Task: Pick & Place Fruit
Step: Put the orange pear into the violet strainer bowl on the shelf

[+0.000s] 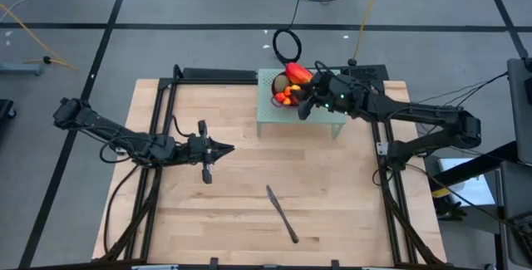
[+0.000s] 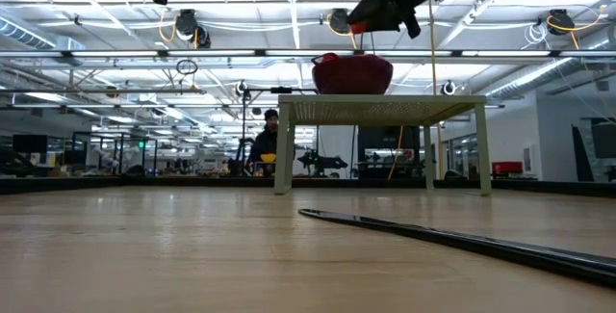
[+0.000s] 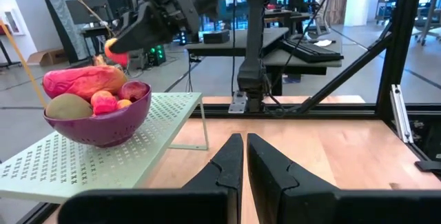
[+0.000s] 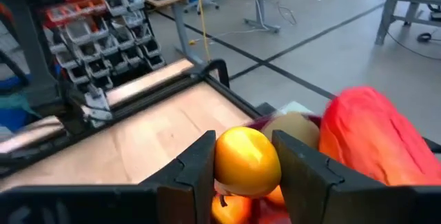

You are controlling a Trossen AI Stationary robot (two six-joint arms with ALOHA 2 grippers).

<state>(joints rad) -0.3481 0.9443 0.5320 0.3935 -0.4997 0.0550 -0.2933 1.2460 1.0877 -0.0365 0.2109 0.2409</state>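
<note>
orange fruit (image 4: 247, 160) between right tool (image 4: 241, 165) fingers

A pale wooden table (image 1: 249, 170) with a black frame along its edges carries everything. At about one o'clock from its middle, near the far edge, stands a small light-green perforated stand (image 1: 270, 114) on four legs; a purple bowl (image 3: 103, 124) of fruit (image 3: 86, 80) sits on its top. At about five o'clock, well apart, a long dark knife (image 1: 282, 213) lies flat on the wood.
</note>
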